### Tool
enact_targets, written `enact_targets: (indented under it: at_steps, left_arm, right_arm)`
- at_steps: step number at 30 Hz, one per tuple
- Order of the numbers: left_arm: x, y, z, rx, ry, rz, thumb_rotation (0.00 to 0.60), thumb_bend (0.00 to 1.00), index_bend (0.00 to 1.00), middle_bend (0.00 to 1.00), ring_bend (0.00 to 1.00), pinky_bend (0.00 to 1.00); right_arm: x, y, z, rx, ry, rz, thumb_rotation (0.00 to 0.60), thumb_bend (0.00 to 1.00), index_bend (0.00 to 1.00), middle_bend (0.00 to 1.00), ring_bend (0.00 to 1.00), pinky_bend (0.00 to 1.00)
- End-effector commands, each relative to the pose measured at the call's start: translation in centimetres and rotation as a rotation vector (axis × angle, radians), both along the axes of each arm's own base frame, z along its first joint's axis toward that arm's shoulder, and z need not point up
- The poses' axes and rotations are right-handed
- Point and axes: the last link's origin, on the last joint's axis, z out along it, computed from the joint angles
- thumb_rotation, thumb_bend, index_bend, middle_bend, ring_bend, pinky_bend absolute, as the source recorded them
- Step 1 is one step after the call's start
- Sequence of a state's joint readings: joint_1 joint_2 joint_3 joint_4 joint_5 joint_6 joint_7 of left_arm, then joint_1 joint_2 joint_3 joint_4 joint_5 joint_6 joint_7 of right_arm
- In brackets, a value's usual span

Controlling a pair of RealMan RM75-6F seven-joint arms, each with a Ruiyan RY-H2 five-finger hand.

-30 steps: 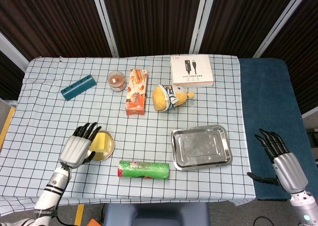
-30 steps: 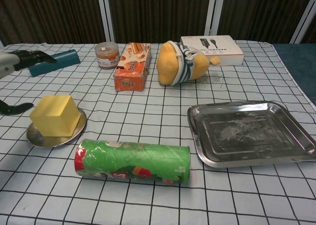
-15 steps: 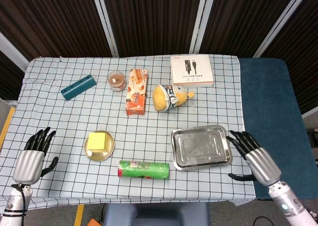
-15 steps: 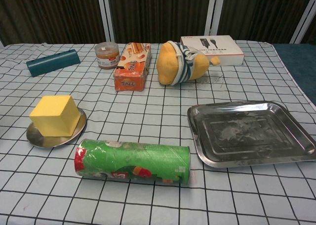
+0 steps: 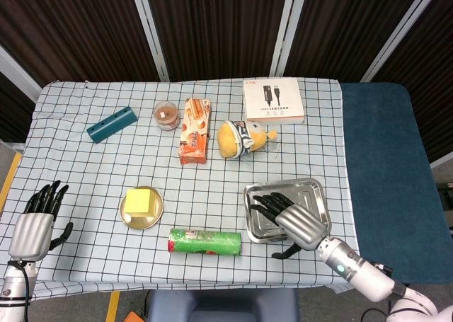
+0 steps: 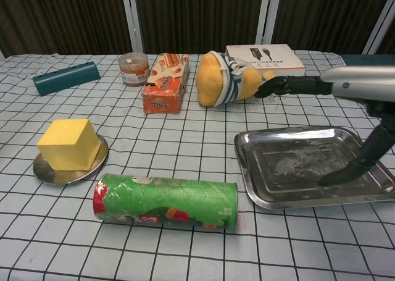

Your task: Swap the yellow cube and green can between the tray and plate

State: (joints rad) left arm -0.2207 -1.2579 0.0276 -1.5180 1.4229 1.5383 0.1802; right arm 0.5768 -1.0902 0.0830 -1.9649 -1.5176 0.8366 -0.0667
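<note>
The yellow cube (image 5: pixel 139 201) (image 6: pixel 68 144) sits on the small round metal plate (image 5: pixel 151 219) (image 6: pixel 47 170) at the left. The green can (image 5: pixel 204 242) (image 6: pixel 165 201) lies on its side on the cloth near the front edge, between plate and tray. The steel tray (image 5: pixel 311 192) (image 6: pixel 265 192) at the right holds nothing. My right hand (image 5: pixel 294 221) (image 6: pixel 345 102) hovers open above the tray, fingers spread and pointing left. My left hand (image 5: pixel 33 227) is open at the table's front left corner, well clear of the plate; the chest view does not show it.
At the back stand a teal bar (image 5: pixel 110 124), a small jar (image 5: pixel 166 115), an orange snack box (image 5: pixel 195 130), a yellow plush toy (image 5: pixel 241 138) and a white cable box (image 5: pixel 272 101). A blue surface (image 5: pixel 382 166) adjoins the table on the right.
My left hand has drawn away from the plate to the table's front left corner. My right hand has swung in from beyond the right edge to above the tray.
</note>
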Motion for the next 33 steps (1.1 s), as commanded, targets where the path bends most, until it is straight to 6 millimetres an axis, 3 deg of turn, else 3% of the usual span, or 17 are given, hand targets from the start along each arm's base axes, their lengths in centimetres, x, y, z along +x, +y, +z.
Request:
enact_targets:
  at_steps: [1, 13, 22, 33]
  left_arm:
    - [-0.1, 0.0, 0.1, -0.001, 0.002, 0.007, 0.600, 0.37, 0.00, 0.00, 0.00, 0.15]
    - [0.0, -0.1, 0.0, -0.036, -0.005, 0.016, 0.600, 0.37, 0.00, 0.00, 0.00, 0.17]
    - [-0.3, 0.0, -0.1, -0.061, -0.019, 0.037, 0.600, 0.37, 0.00, 0.00, 0.00, 0.17]
    - [-0.4, 0.0, 0.0, -0.083, -0.038, 0.048, 0.600, 0.37, 0.00, 0.01, 0.00, 0.19]
  right_arm:
    - [4.5, -1.2, -3.1, 0.139, 0.025, 0.014, 0.600, 0.02, 0.03, 0.00, 0.00, 0.00]
    - [8.6, -1.3, -8.4, 0.242, 0.124, 0.001, 0.600, 0.02, 0.17, 0.06, 0.02, 0.00]
    - [9.7, -0.6, -12.0, 0.189, 0.207, 0.015, 0.600, 0.02, 0.21, 0.11, 0.07, 0.01]
    - [10.5, -1.0, -14.4, 0.061, 0.189, -0.002, 0.600, 0.02, 0.34, 0.20, 0.15, 0.05]
